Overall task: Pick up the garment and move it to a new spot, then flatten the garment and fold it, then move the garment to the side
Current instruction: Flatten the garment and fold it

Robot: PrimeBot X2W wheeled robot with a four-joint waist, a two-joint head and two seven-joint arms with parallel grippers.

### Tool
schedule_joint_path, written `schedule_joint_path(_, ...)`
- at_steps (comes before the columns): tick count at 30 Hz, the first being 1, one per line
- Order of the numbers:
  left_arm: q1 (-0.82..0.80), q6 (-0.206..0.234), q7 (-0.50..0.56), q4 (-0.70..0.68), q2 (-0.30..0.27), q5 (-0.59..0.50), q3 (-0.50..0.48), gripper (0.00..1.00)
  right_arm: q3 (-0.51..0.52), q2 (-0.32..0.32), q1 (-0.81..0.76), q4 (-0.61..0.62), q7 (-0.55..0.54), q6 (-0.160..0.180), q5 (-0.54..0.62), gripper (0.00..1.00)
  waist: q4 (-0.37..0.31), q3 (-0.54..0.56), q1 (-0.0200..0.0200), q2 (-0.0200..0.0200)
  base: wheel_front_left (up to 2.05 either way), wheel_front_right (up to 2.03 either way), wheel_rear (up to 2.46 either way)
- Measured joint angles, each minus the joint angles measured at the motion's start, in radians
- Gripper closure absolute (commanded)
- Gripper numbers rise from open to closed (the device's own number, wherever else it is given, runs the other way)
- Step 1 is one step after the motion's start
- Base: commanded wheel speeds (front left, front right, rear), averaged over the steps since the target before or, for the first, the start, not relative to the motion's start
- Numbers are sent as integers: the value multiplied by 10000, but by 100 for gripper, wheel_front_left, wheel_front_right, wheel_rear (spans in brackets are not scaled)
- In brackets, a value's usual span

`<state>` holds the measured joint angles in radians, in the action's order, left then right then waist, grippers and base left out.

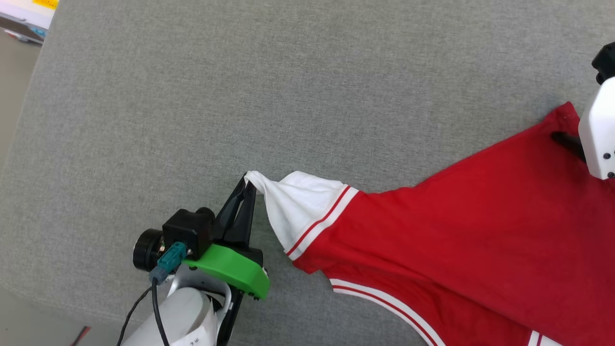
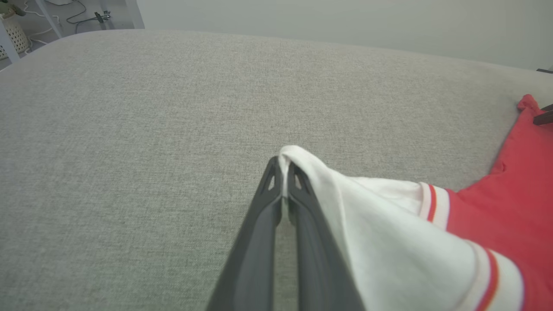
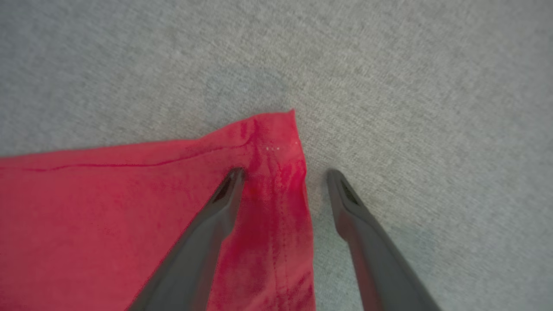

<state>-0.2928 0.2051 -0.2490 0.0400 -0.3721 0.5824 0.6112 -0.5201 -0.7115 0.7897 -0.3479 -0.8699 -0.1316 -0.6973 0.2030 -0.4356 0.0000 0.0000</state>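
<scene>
Looking from the head, we see our left gripper (image 1: 249, 182) pinching the white sleeve tip of the garment (image 1: 456, 230), which lies on the grey fabric surface (image 1: 288, 86). The writing on the forearm label (image 1: 192, 339) is too small to read. Left wrist: both fingers clamp the sleeve. Right wrist: our right gripper (image 3: 286, 173) gapes, straddling the red corner's edge.

head view looks steeply down; wrist views sit low, close; all share the garment (image 1: 456, 230).

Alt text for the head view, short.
The left tool is shut on the tip of a white sleeve of a red shirt lying on a grey fabric-covered table. A white forearm sits at the right edge, over the shirt's far corner.
</scene>
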Motion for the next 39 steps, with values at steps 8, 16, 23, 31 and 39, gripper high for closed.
schedule_joint_path(8,-4,-222,-58,456,157,-27,-184,100,-1097,-483,138,-414,809,4,-621,100,112,-73,0,0,0,0,0)
schedule_joint_path(16,-8,-337,-58,623,-19,-249,-543,100,-1062,-226,175,-581,3912,2,-924,100,-218,561,1,0,0,0,0)
schedule_joint_path(23,-865,-370,-58,397,-259,-403,-1080,100,-512,-357,182,-140,6088,2,-947,100,-622,1341,1,0,0,0,0)
schedule_joint_path(31,-3256,-848,667,111,-817,-746,-1296,100,332,-278,267,512,6813,0,-581,100,-1334,1824,1,0,0,0,0)
schedule_joint_path(39,-7423,-1845,1808,690,-959,-1149,-1360,100,1452,151,2302,616,6581,2,270,100,-1716,1327,1,0,0,0,0)
